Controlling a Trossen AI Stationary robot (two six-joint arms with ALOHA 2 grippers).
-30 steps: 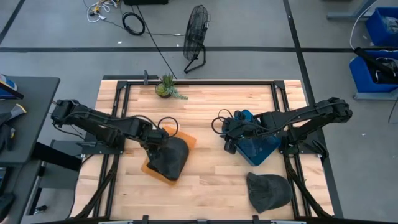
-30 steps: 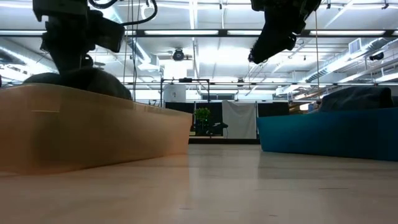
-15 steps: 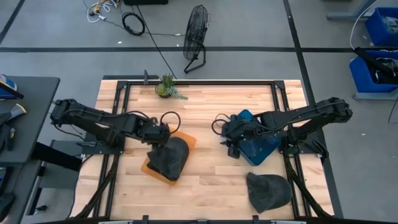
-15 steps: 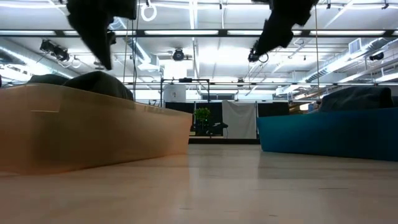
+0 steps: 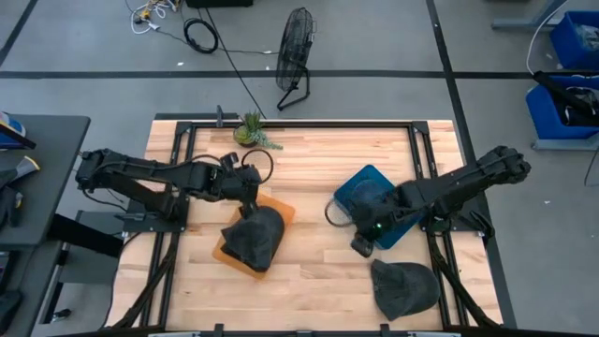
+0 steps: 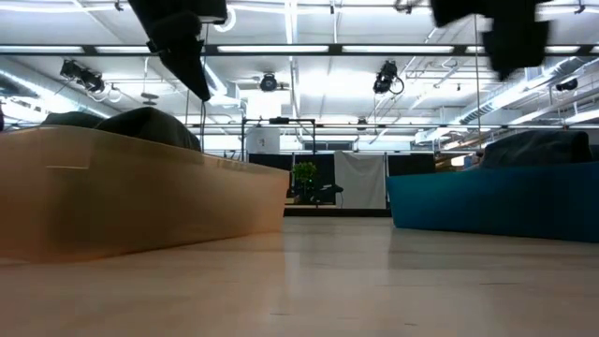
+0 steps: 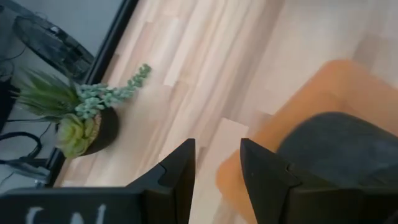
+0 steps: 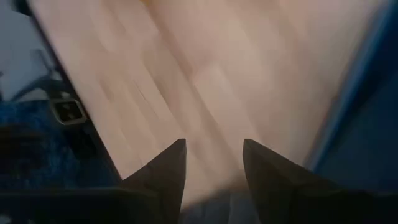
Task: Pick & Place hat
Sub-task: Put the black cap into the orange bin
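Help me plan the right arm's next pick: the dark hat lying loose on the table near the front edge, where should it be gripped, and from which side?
Probably from straight above: the dark hat lies slumped on the table, so pinch a raised fold of the crown. The right gripper hovers open just beside it, past the blue bin.

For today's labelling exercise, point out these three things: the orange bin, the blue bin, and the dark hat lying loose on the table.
orange bin (image 5: 281,210): high view, on its bare far corner.
blue bin (image 5: 362,182): high view, on its uncovered floor.
dark hat (image 5: 404,288): high view, on the middle of its crown.
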